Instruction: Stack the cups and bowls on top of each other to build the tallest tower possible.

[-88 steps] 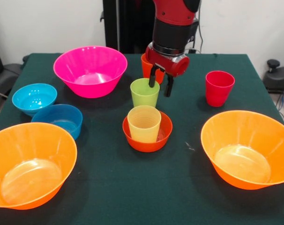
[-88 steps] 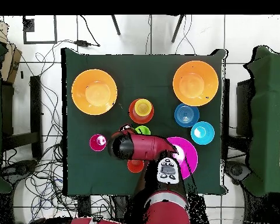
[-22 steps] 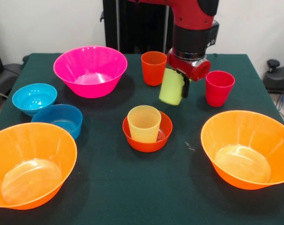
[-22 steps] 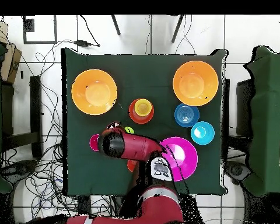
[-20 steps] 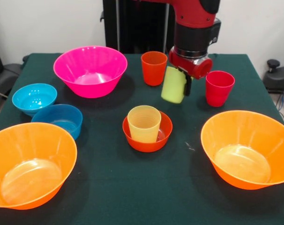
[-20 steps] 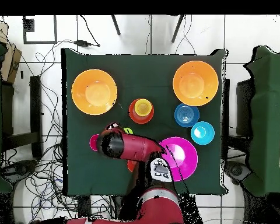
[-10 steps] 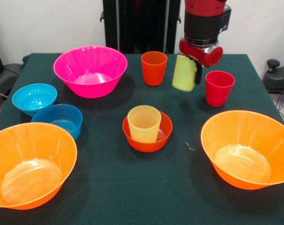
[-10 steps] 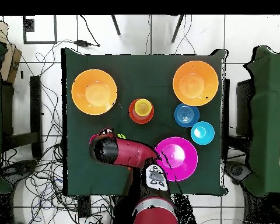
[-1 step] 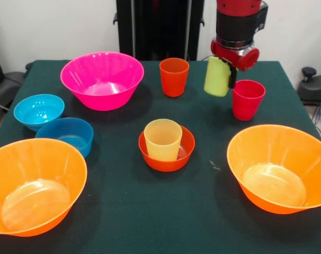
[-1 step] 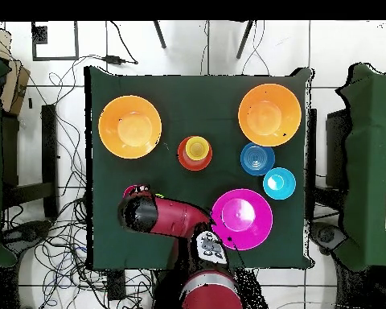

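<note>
Gripper (image 9: 226, 74) clamped on lime green cup (image 9: 216, 77), held upright, mouth up, beside red-pink cup (image 9: 247, 99)

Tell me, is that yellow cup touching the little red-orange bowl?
Touching. The front view shows the yellow cup standing inside the red-orange bowl, resting on its bottom.

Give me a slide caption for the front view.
Gripper carries the lime green cup in the air beside the red cup.

Green-clothed table (image 9: 150, 211) bearing cups (image 9: 174, 76) and bowls (image 9: 102, 79)
</note>
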Robot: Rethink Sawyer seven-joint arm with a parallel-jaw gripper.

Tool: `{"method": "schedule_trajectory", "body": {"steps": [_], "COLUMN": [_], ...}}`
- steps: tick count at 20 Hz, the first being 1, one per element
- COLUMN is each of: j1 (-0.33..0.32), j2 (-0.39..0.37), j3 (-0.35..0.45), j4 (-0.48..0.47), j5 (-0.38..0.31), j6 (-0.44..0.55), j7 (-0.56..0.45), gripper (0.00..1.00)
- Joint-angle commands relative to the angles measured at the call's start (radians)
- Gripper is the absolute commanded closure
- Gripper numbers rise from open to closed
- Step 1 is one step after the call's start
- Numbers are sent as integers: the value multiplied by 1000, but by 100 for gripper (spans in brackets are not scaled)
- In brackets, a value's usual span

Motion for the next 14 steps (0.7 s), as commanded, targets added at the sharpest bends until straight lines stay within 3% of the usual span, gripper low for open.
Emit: {"method": "schedule_trajectory", "body": {"steps": [1,14], "j1": [-37,-5], "j2": [104,135], "j3": [125,44], "j4": [21,-28], "j5": [31,-24], "j6": [-55,-67], "j7": [113,74], "gripper": [100,100]}}
